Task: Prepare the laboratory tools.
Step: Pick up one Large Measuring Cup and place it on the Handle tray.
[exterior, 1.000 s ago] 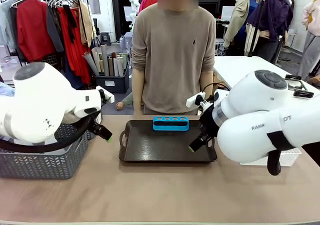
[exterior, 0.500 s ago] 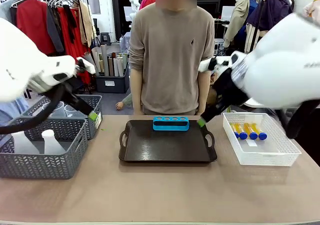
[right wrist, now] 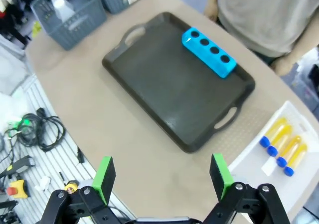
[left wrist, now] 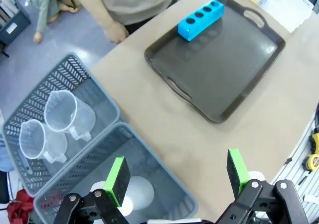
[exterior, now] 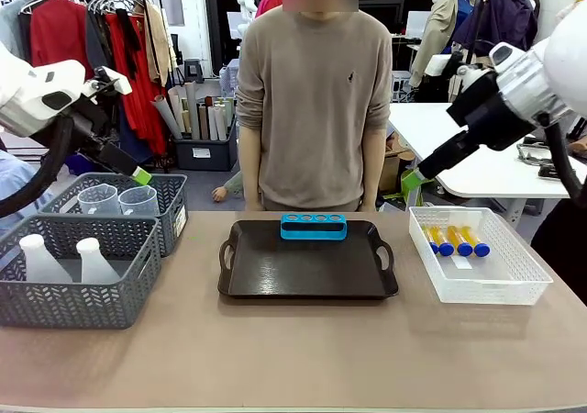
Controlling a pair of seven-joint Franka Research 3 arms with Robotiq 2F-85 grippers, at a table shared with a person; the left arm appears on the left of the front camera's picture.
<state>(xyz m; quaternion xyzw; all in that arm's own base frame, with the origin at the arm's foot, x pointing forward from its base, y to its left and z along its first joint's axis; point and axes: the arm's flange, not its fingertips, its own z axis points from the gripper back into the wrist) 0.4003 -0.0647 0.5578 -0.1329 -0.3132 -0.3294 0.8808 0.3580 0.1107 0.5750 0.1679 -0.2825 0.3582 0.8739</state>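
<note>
Blue tube rack (exterior: 314,226) | between left gripper (exterior: 140,175), right gripper (exterior: 414,177) | well apart

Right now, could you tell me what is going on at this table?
Nothing is being handled. The left gripper and right gripper hang open and empty above the table. The blue tube rack sits on the tray, at its far edge; beakers and flasks wait in the grey baskets, tubes in the white basket. A person stands opposite.

black tray (exterior: 303,271) centre | grey baskets (exterior: 78,307) left | white basket (exterior: 477,291) right
</note>
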